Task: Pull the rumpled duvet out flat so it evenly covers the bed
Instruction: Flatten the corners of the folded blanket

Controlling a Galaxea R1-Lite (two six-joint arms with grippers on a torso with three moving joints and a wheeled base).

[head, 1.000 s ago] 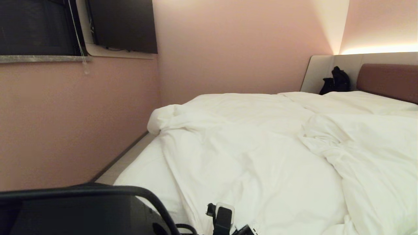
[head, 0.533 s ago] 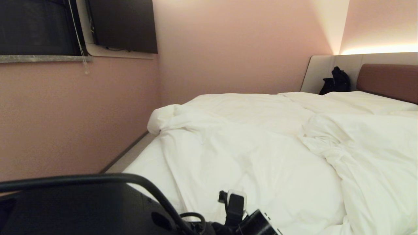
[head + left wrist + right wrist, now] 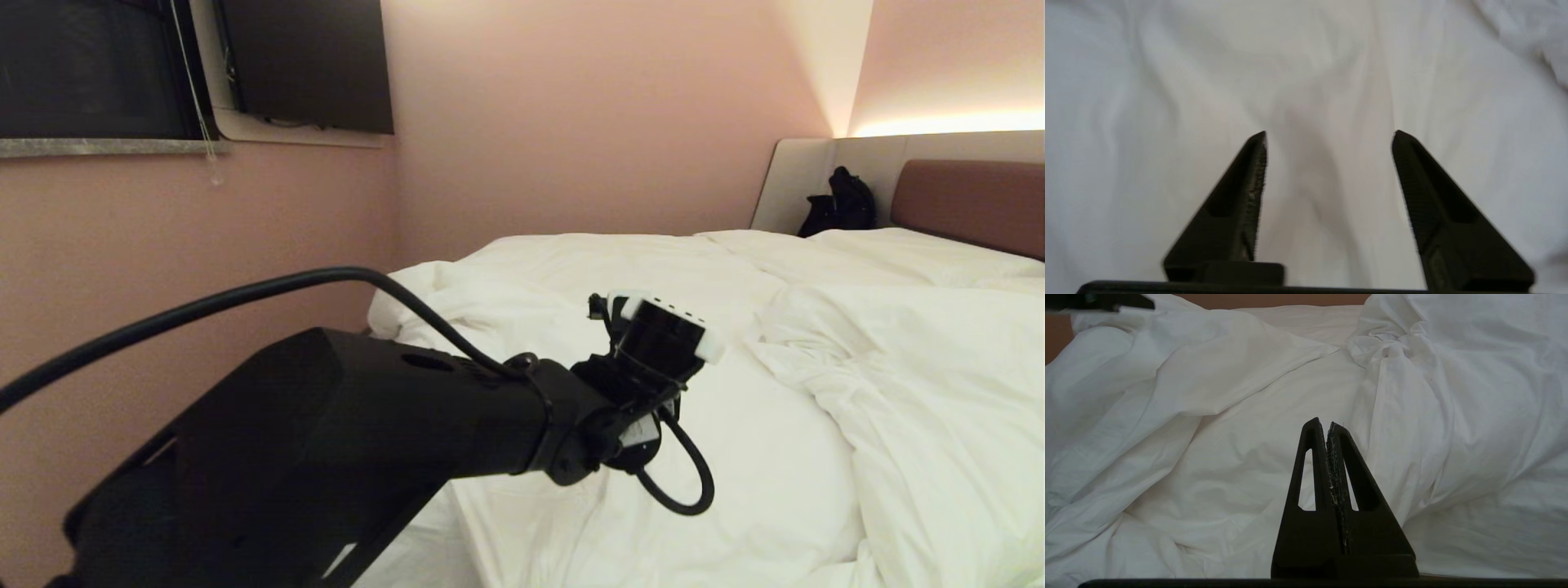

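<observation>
left arm (image 3: 343,433) stretched out over the rumpled duvet (image 3: 653,392) on the bed (image 3: 971,196), left gripper (image 3: 1329,134) jaws apart, nothing held. right gripper (image 3: 1327,424) jaws together, w/ duvet below.

Plain white creased puffy duvet (image 3: 653,343); mauve-brown padded headboard (image 3: 971,200), beige side panel (image 3: 796,184); pink wall (image 3: 571,122); black bag (image 3: 841,204).

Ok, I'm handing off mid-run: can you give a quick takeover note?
Left gripper: fingers open, empty, above the duvet.
Right gripper: fingers shut, empty, parked over the duvet.
Duvet lies rumpled on the bed, bunched at the far left corner and ridged on the right; mattress sheet bare at near left.
Done: nothing visibly flattened.
Left: grasp an edge and pull it flat.
</observation>
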